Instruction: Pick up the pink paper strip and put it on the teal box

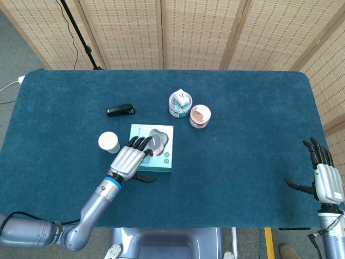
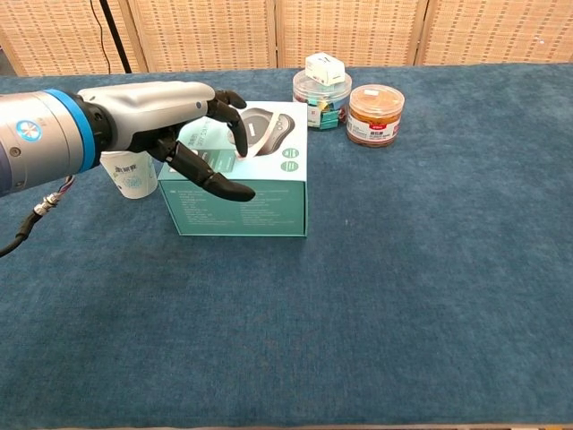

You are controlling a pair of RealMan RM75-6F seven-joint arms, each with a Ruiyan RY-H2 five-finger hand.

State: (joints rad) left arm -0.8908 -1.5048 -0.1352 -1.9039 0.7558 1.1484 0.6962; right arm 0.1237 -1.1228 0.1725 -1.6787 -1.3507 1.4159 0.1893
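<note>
The teal box [image 1: 164, 162] [image 2: 269, 202] lies left of the table's centre, with a grey oval printed on its lid. A pale pink paper strip [image 1: 155, 153] shows on the lid in the head view, right by my left fingertips; the chest view shows it too. My left hand [image 1: 128, 159] [image 2: 170, 121] hovers over the box's left half, fingers arched over the lid and thumb stretched across the front face, with nothing visibly pinched. My right hand [image 1: 325, 175] hovers at the table's right front edge, fingers apart and empty, and shows only in the head view.
A white paper cup [image 1: 108, 142] [image 2: 130, 175] stands just left of the box, behind my left forearm. Two lidded jars [image 1: 180, 103] [image 1: 200, 116] stand behind the box to the right. A black stapler [image 1: 121, 110] lies at the back left.
</note>
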